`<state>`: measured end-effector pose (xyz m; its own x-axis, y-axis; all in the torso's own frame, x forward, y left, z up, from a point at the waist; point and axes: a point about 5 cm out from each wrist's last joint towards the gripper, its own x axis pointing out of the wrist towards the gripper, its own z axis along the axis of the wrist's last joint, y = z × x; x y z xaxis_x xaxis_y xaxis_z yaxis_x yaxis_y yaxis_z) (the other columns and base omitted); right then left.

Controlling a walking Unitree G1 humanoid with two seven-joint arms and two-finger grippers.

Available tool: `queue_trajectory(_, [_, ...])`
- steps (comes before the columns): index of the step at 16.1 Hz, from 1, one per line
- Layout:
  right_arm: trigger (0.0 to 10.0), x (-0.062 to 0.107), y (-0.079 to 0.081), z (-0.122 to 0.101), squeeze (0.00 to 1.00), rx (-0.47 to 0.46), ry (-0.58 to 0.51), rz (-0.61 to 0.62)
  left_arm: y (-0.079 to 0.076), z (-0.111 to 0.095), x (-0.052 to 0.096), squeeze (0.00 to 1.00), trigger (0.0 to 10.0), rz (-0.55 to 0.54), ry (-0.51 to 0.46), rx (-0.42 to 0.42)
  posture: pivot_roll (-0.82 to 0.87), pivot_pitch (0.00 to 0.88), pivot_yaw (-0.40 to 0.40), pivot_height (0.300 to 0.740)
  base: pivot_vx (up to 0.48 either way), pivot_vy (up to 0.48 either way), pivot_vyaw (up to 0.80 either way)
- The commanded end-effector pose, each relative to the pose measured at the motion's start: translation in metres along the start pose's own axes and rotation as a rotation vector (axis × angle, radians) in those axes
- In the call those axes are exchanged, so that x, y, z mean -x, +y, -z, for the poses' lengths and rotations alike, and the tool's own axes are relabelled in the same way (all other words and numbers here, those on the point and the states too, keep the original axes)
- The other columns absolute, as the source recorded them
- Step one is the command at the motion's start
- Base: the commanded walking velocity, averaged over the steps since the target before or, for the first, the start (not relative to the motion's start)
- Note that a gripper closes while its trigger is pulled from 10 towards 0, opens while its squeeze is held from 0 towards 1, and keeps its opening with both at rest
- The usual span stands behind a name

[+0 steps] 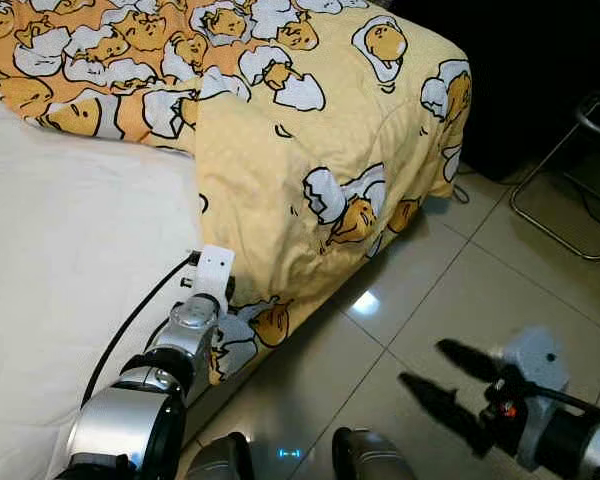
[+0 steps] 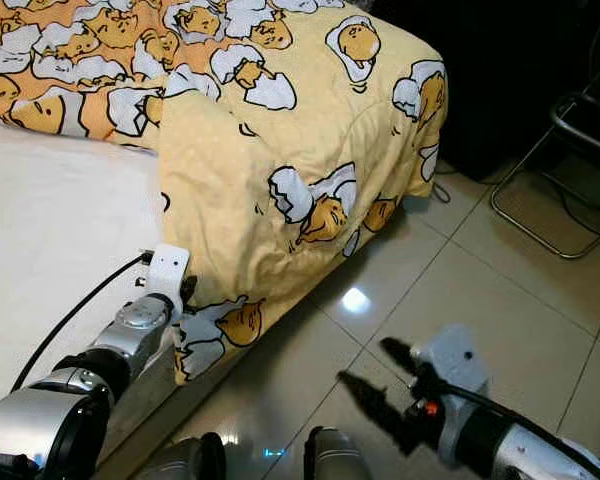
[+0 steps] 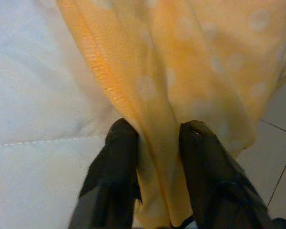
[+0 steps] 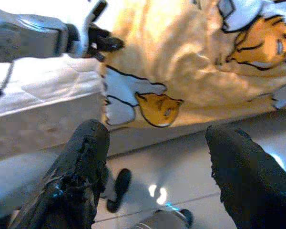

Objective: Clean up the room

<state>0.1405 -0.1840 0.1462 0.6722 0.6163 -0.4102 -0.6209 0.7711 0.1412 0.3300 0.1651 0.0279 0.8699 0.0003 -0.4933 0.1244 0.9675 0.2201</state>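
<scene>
Left gripper (image 3: 157, 157) pinches the yellow quilt's (image 1: 310, 150) hanging edge; the thin fold could slip out. Right gripper (image 1: 450, 385), its 2 fingers spread, hovers over tile.

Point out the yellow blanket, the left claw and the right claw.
yellow blanket (image 1: 310, 130), left eye view, on its draped corner over the bed edge.
left claw (image 3: 157, 157), left wrist view, midway between fingertips, shut on fabric.
right claw (image 1: 430, 365), left eye view, midway between open fingertips.
</scene>
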Motion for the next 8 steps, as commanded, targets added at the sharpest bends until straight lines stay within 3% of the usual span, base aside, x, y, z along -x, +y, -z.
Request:
queue_trajectory(1, [10.0, 0.0021, 0.0025, 0.0008, 0.0, -0.03, 0.017, -0.051, -0.0015, 0.0054, 0.0009, 0.0, 0.0, 0.012, 0.017, 0.016, -0.33, 0.17, -0.009, 0.74, 0.0, 0.0, 0.0])
queue_trajectory(8, [10.0, -0.0029, -0.0011, 0.0048, 0.0, -0.022, 0.045, -0.075, -0.0068, 0.0025, 0.0001, 0.0, 0.0, 0.044, 0.016, 0.043, -0.32, 0.144, 0.005, 0.74, 0.0, 0.0, 0.0])
